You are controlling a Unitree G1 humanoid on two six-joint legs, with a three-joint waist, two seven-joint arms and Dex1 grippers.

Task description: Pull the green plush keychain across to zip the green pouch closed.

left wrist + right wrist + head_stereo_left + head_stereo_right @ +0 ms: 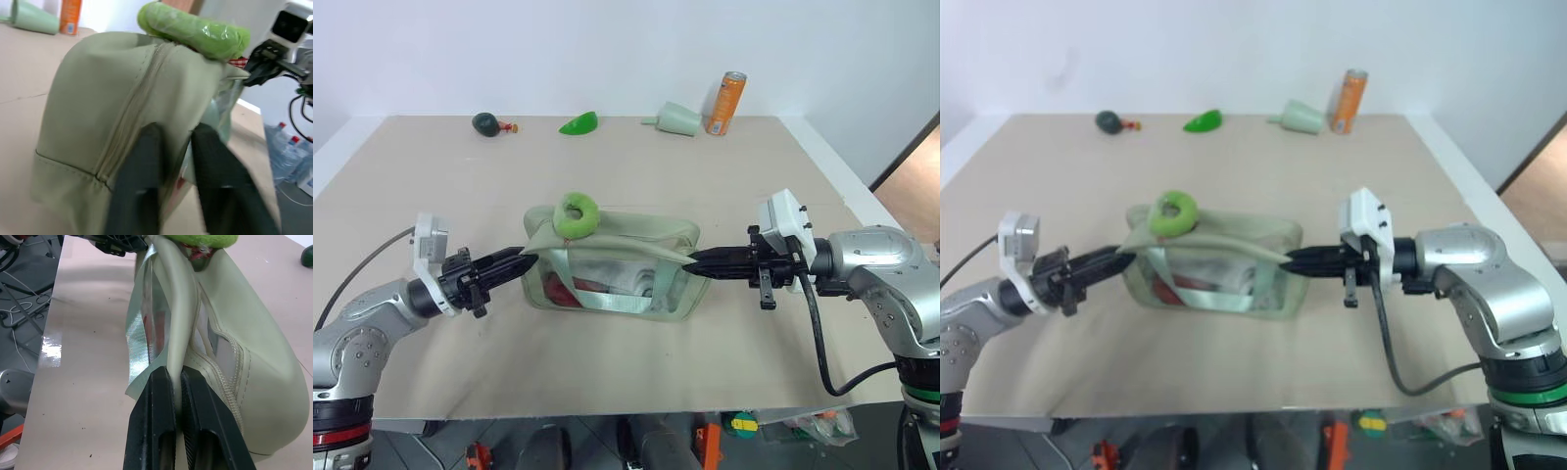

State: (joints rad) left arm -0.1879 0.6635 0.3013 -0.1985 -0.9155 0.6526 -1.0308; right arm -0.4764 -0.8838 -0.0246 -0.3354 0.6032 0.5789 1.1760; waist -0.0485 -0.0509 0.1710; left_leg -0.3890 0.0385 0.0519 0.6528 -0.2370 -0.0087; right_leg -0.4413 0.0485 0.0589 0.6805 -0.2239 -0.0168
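My left gripper is pinched on the green pouch at its left end, I think; right gripper is clamped on its right-end fabric. The green plush keychain sits on top, near the left end.

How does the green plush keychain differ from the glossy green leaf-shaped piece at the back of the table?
The green plush keychain is a fuzzy ring, while the leaf-shaped piece is smooth, glossy and pointed. The keychain sits on top of the green pouch; the leaf piece lies directly on the table, far behind. Both are bright green.
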